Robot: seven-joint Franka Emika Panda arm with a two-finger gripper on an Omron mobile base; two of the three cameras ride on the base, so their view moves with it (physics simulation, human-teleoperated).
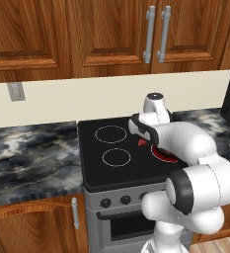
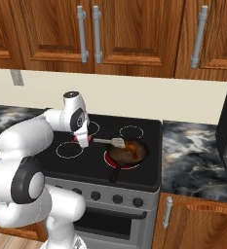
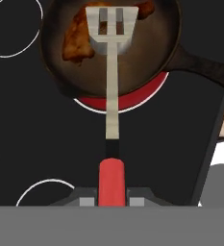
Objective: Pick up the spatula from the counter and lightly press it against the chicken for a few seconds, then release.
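Fingers (image 3: pixel 88 201) are clamping the spatula (image 3: pixel 112 110) by its red handle, and I'd be lowering its blade flat, lightly, onto the chicken (image 3: pixel 77 41) at upper left.

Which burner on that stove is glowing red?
The front right burner, the one under the pan with the chicken. It glows red; the other burners are only thin white rings.

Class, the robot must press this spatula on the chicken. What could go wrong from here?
1. The gripper holds the spatula by the middle of its red handle, so pressing might twist it loose.
2. The blade looks off-centre from the chicken and might hit bare pan, nudging it off the glowing burner.
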